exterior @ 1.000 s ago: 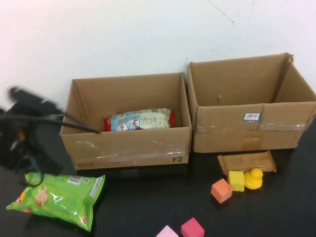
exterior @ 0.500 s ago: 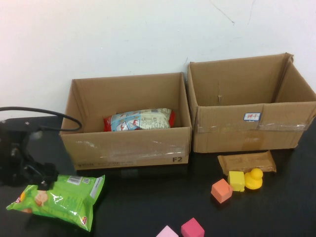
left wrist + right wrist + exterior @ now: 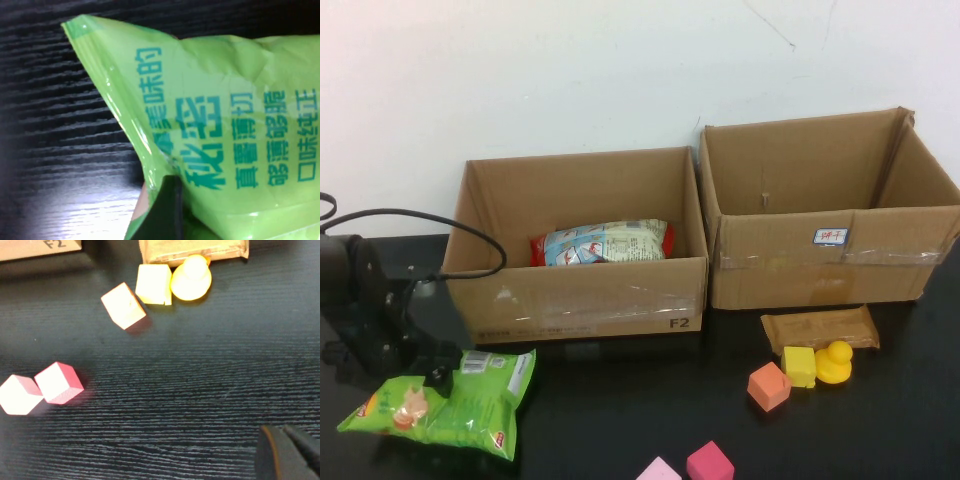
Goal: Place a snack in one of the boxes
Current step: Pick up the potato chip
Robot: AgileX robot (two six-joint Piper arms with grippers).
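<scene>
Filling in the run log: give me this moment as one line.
left gripper: on green snack bag, grip unclear | right gripper: shut, parked above table | left box: holds one snack | right box

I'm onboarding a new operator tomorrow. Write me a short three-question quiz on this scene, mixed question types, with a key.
1. True or false: the left box already holds a snack bag.
2. Which gripper is at the green snack bag? A) left gripper B) right gripper
3. Fill in: the brown packet lies on the table in front of the ____ box.

Key: 1 true; 2 A, with the right gripper parked over bare table near the blocks; 3 right.
</scene>
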